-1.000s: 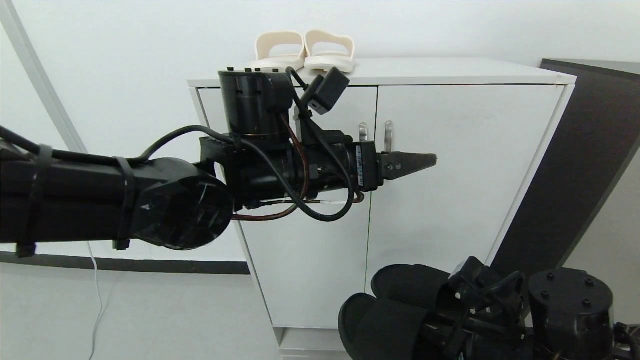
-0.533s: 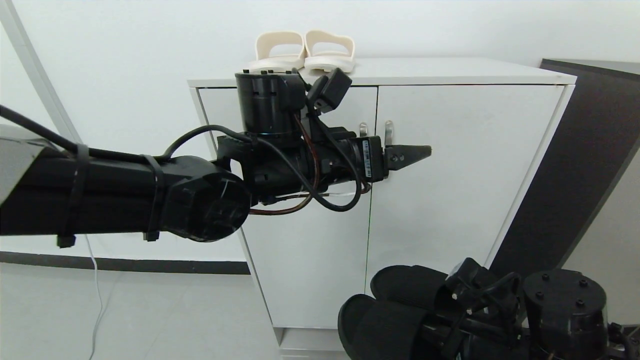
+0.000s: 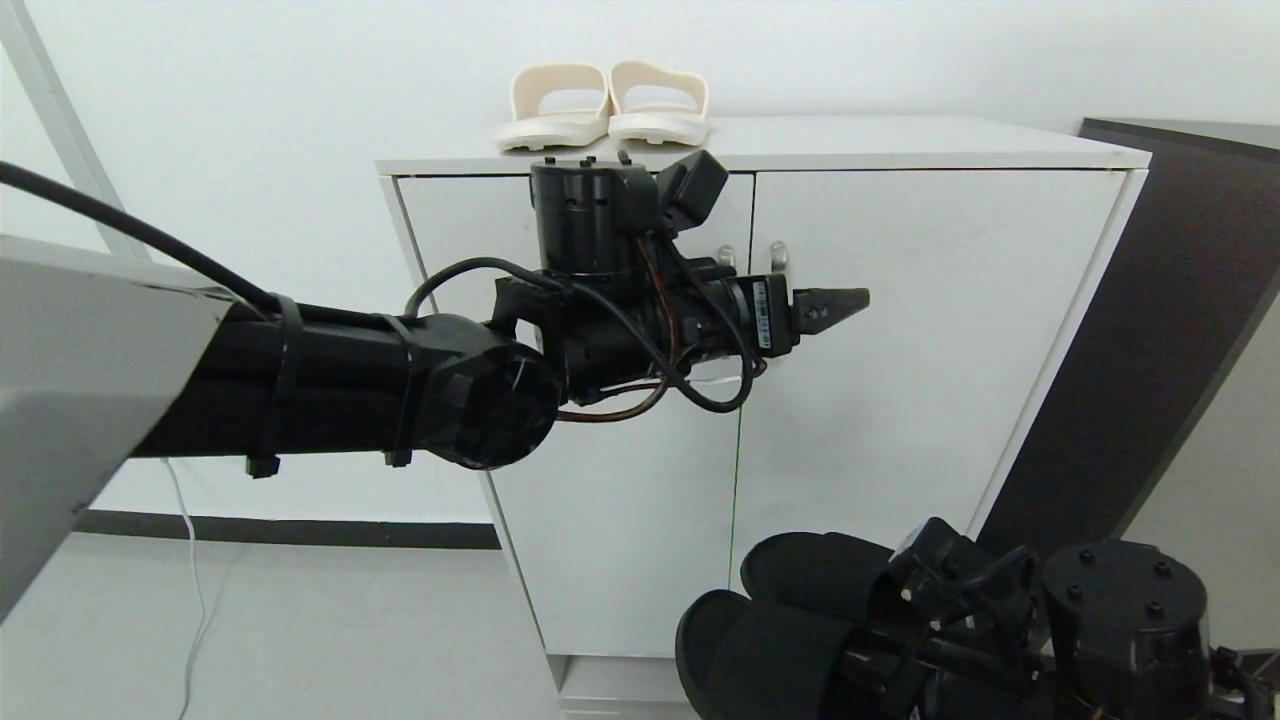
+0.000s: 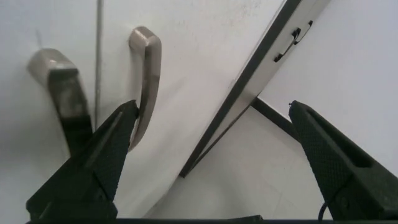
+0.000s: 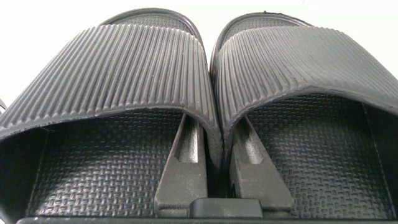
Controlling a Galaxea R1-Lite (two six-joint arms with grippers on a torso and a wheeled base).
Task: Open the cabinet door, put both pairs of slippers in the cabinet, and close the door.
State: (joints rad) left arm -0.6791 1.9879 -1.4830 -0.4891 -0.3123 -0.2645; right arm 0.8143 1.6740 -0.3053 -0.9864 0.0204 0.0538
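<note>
The white cabinet [image 3: 900, 380] has both doors shut, with two metal handles [image 3: 777, 257] at the centre seam. A cream pair of slippers [image 3: 605, 100] sits on its top. My left gripper [image 3: 832, 305] hovers just in front of the handles, open and holding nothing. In the left wrist view, one handle [image 4: 146, 81] lies right beside one finger [image 4: 99, 162] of the left gripper [image 4: 212, 107]. My right gripper [image 3: 885, 615] is low in front of the cabinet, shut on the black pair of slippers [image 3: 790, 620]. Its fingers [image 5: 183, 168] pinch the inner walls of both black slippers [image 5: 124, 68] together.
A dark panel [image 3: 1150, 350] leans along the cabinet's right side. A white wall [image 3: 250, 120] stands behind, with a dark baseboard [image 3: 300, 530] and a thin white cable [image 3: 195, 590] hanging at the left. Grey floor [image 3: 300, 640] lies open left of the cabinet.
My left arm has stretched farther toward the cabinet and its gripper has stayed at handle height. The right arm with the black slippers has barely shifted.
</note>
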